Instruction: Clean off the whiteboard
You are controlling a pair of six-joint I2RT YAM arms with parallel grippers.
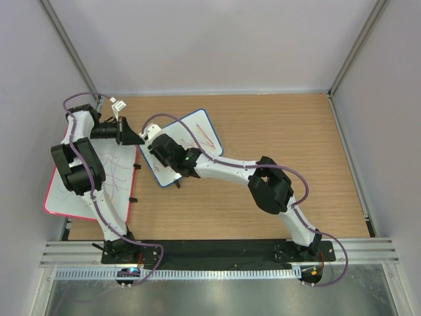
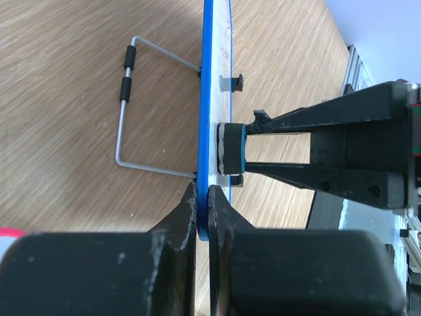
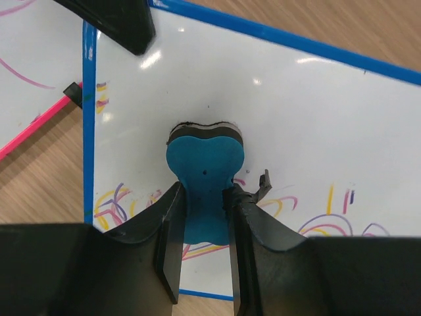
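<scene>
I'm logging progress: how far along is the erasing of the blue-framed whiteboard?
Done: the left gripper is clamped on the frame of the whiteboard, and the surface beyond the eraser looks clean. In hand: the right gripper holds the blue eraser against the board. Left: coloured scribbles beside and below the eraser, plus marks by the left frame.

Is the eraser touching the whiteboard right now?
Touching. The left wrist view shows the whiteboard edge-on, with the eraser's felt flat against its face, no gap.
</scene>
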